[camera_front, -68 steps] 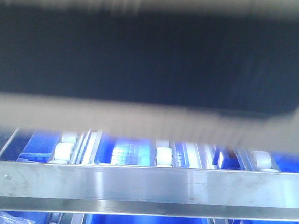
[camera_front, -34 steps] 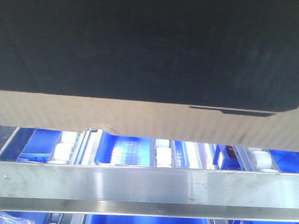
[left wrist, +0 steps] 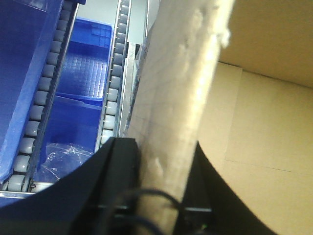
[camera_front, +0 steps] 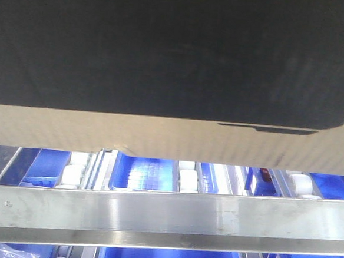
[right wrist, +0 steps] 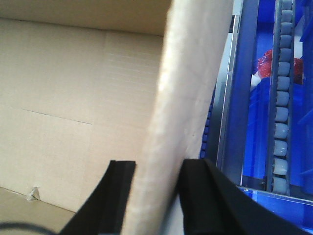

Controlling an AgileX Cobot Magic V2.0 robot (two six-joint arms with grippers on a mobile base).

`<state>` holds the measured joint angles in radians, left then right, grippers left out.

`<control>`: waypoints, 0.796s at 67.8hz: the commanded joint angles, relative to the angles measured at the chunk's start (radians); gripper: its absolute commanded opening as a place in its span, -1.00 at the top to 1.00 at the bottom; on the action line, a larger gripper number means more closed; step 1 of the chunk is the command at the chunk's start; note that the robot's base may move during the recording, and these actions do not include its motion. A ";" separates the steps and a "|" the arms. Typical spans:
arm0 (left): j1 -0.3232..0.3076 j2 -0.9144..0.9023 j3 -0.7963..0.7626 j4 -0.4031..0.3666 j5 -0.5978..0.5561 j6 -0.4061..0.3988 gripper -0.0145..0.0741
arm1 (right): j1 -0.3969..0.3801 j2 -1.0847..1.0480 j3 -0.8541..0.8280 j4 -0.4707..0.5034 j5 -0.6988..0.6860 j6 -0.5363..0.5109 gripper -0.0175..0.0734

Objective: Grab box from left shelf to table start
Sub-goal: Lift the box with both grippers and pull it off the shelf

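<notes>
The box (camera_front: 176,64) hangs above the shelf (camera_front: 166,214) rail. The left claw (left wrist: 161,161) and right claw (right wrist: 154,169) each pinch one box wall.

The right tool (right wrist: 155,183) clamps the box (right wrist: 188,98) wall, blue bins (right wrist: 259,112) beside.

The front view faces the box (camera_front: 176,64) close, above the shelf (camera_front: 166,217) rail. Each wrist view looks along its jaws, a box wall between them; all share box and blue bins (left wrist: 83,63).
</notes>
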<state>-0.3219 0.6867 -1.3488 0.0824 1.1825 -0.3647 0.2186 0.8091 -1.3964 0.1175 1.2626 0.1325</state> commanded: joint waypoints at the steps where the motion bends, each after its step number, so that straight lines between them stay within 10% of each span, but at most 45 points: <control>1: -0.021 -0.020 -0.044 -0.112 -0.087 0.122 0.88 | -0.009 0.005 -0.035 -0.117 -0.090 -0.031 0.49; 54: -0.021 0.118 -0.044 -0.112 -0.087 0.122 0.88 | -0.010 0.005 -0.035 -0.117 -0.090 -0.031 0.49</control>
<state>-0.3219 0.7926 -1.3512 0.0559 1.1815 -0.3564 0.2168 0.8091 -1.3964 0.0713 1.2626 0.1347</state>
